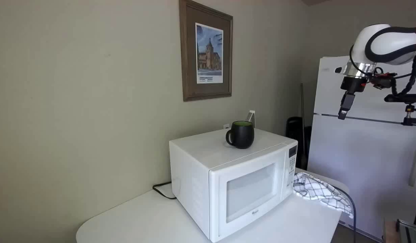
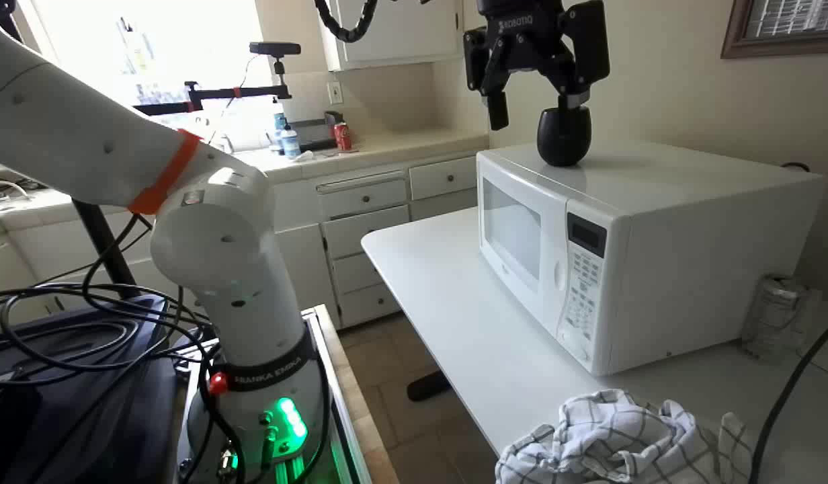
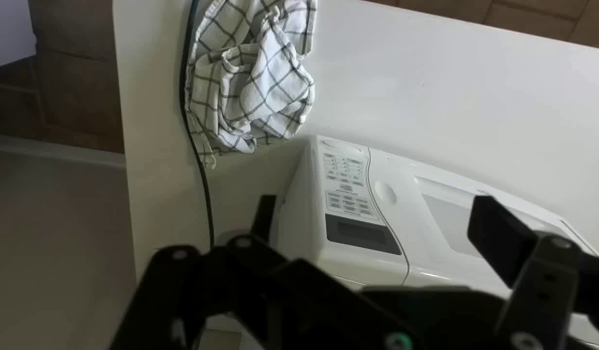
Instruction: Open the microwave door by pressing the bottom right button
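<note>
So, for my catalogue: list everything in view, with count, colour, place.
microwave: 1, white, on table
microwave door: 1, white, microwave's front
mug: 1, black, on microwave
table: 1, white, under microwave
cloth: 1, checked white, on table
container: 1, clear, beside microwave
refrigerator: 1, white, near table
picture: 1, brown-framed, on wall
cabinets: several, white, below counter
can: 1, red, on counter
bottles: count unclear, bluish, near can
cables: several, black, by arm, table
arm: 1, white, beside table
gripper: 1, black, open, on arm

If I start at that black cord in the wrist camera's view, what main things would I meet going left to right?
Black cord → rumpled checked cloth → microwave's control strip → microwave door.
</note>
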